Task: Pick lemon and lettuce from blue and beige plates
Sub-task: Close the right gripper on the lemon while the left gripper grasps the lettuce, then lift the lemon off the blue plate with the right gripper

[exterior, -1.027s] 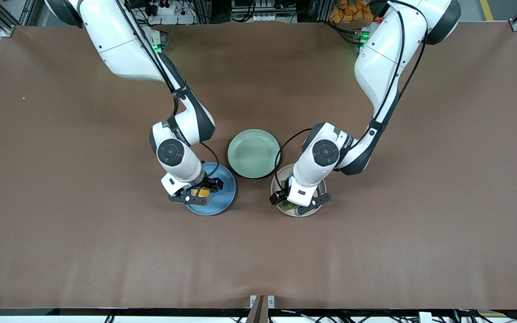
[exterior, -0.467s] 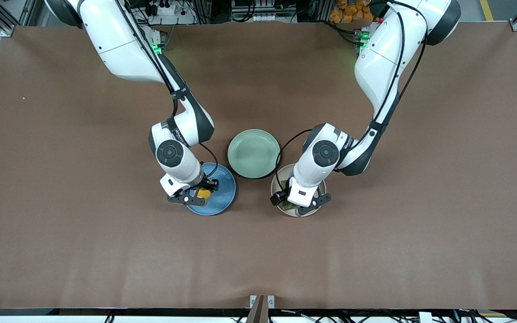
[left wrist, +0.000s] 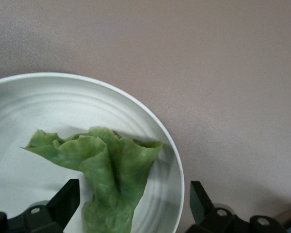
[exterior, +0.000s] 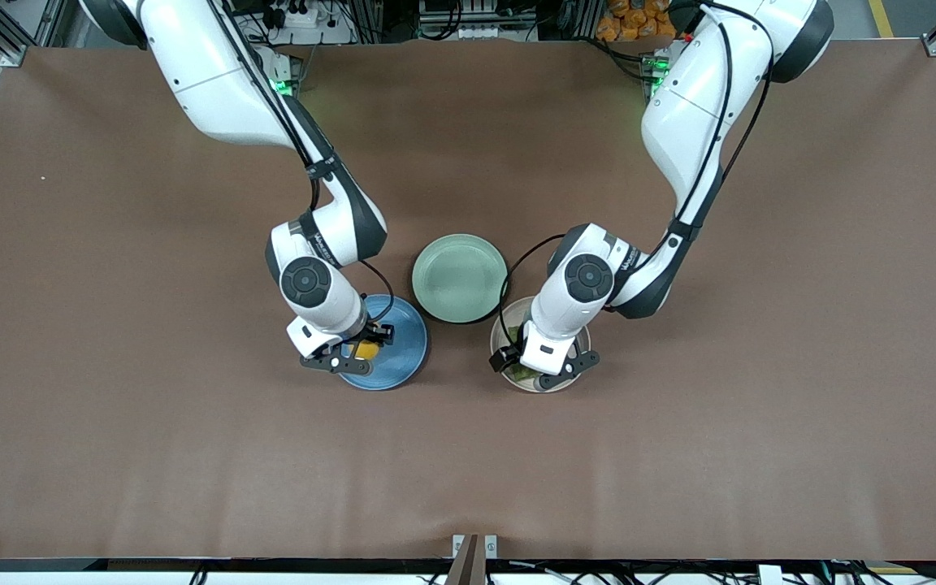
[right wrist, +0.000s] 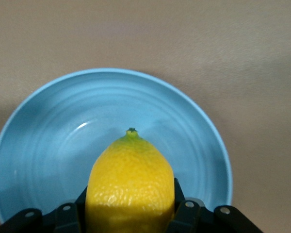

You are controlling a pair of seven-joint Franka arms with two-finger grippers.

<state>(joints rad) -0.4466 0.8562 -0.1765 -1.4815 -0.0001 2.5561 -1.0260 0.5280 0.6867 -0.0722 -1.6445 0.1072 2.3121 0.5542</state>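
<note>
Right wrist view: right tool [right wrist: 131,213] clamps lemon [right wrist: 130,184]; left wrist view: left tool [left wrist: 133,208], fingers apart, straddles lettuce [left wrist: 106,170].

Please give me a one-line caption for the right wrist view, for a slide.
Right gripper jaws shut on the oval bright yellow lemon above the round medium blue plate.

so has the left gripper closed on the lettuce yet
No, in the left wrist view the left gripper stands wide open, one finger on each side of the lettuce lying on the beige plate.
</note>
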